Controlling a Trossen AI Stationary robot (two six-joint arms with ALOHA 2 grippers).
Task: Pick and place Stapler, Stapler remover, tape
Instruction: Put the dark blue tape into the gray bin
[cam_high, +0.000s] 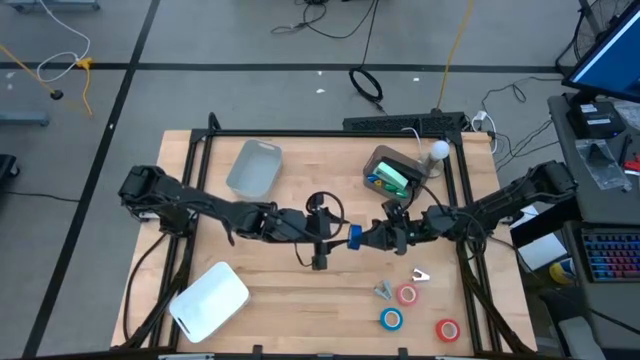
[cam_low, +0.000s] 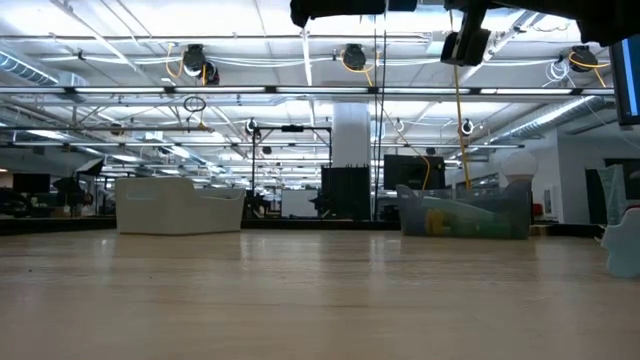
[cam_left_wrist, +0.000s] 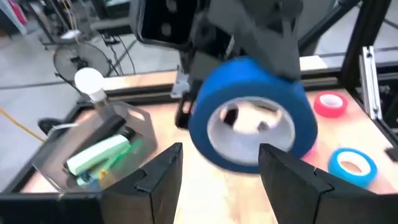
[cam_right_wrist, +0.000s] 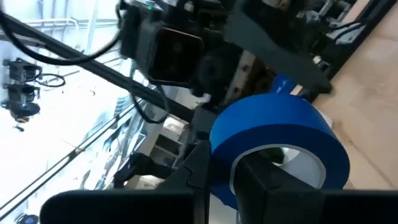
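A blue tape roll (cam_high: 354, 236) hangs in the air over the middle of the table, with my right gripper (cam_high: 366, 238) shut on it from the right. My left gripper (cam_high: 336, 237) faces it from the left, open. Its two fingers (cam_left_wrist: 160, 177) stand just short of the roll (cam_left_wrist: 252, 118) and I see no touch. Near the front right lie a red tape roll (cam_high: 406, 294), a blue one (cam_high: 391, 319) and another red one (cam_high: 447, 329), flat on the wood. Two small metal claw pieces (cam_high: 420, 273), the stapler removers, lie beside them. A green stapler-like thing (cam_high: 390, 180) lies in a grey bin. My right gripper holds the blue roll by its ring wall (cam_right_wrist: 217, 149), one finger (cam_right_wrist: 264, 180) inside the hollow and the other (cam_right_wrist: 198, 165) on the blue outer side. It reaches in from the table's right, about level. The roll is lifted clear of the table, its hollow facing my left gripper.
The grey bin (cam_high: 376, 160) with the green thing stands at the far right, a white bulb (cam_high: 439, 150) beside it. A grey tray (cam_high: 254, 167) sits far left and a white container (cam_high: 209, 300) near left. A black frame (cam_high: 300, 133) runs round the table.
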